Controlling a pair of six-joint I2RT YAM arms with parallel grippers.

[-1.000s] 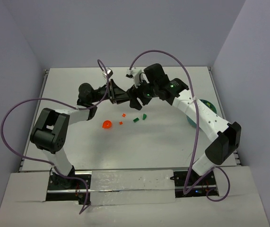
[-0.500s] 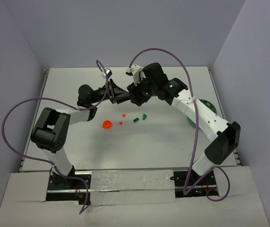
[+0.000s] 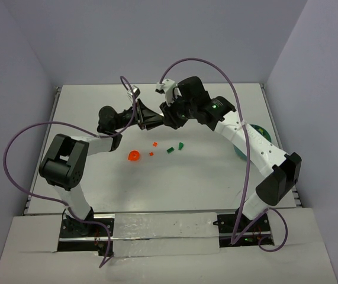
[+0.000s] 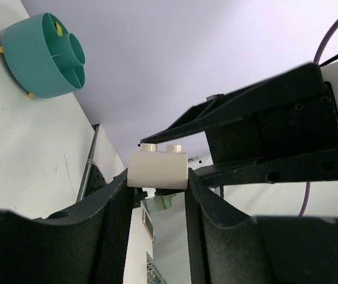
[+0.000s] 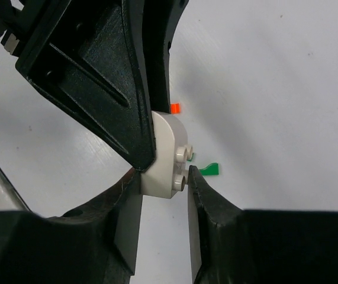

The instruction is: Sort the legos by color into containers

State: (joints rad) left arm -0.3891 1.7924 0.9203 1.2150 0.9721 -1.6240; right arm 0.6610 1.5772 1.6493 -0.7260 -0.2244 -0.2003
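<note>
Left end effector [image 4: 157, 179] part closed, gripping white brick [image 4: 157, 170] by its sides, in air above tabletop [image 3: 186, 183] centre. Right end effector [image 5: 164, 177] nose to nose with it, fingers pressed on same brick's studded face and opposite face. At 6 o'clock of pair, loose on tabletop: orange-red round piece [image 3: 133, 156], orange-red bits [image 3: 154, 144], green bits [image 3: 170, 150]. Teal bowl [image 4: 26, 71] at 3 o'clock edge, partly behind right arm [image 3: 245, 139], well apart.

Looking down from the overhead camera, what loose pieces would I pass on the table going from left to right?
Orange-red round piece → two small orange-red bricks → dark green brick → second green brick → teal bowl at the far right.
</note>
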